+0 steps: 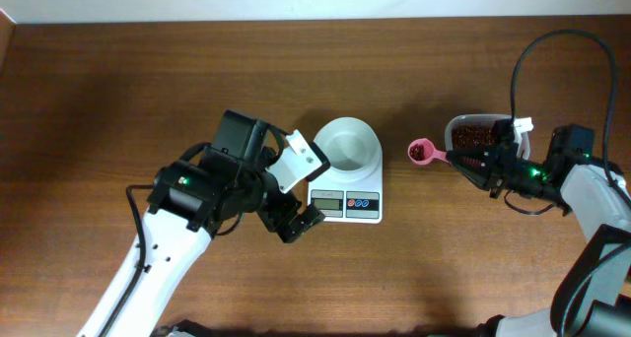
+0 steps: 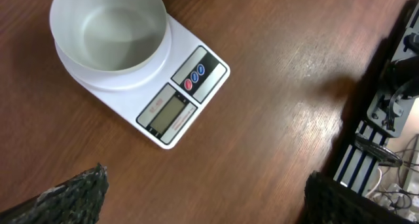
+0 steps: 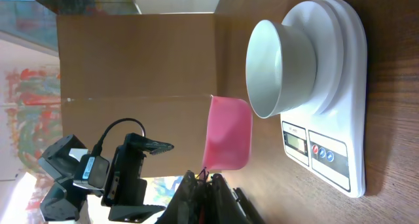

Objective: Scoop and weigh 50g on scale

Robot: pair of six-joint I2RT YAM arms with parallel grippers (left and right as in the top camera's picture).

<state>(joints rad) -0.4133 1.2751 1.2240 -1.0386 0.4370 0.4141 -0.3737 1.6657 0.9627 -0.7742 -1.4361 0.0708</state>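
Observation:
The white scale stands mid-table with an empty round white bowl on it; both also show in the left wrist view as scale and bowl. My left gripper hovers open just left of the scale, and its fingers are wide apart with nothing between them. My right gripper is shut on the handle of a pink scoop holding dark red-brown beans, right of the bowl and apart from it. In the right wrist view the scoop sits short of the bowl.
A clear plastic tub with more beans sits just behind the right gripper. Black cables loop above the right arm. A brown cardboard wall stands at the table's left end. Dark equipment lies beyond the table edge.

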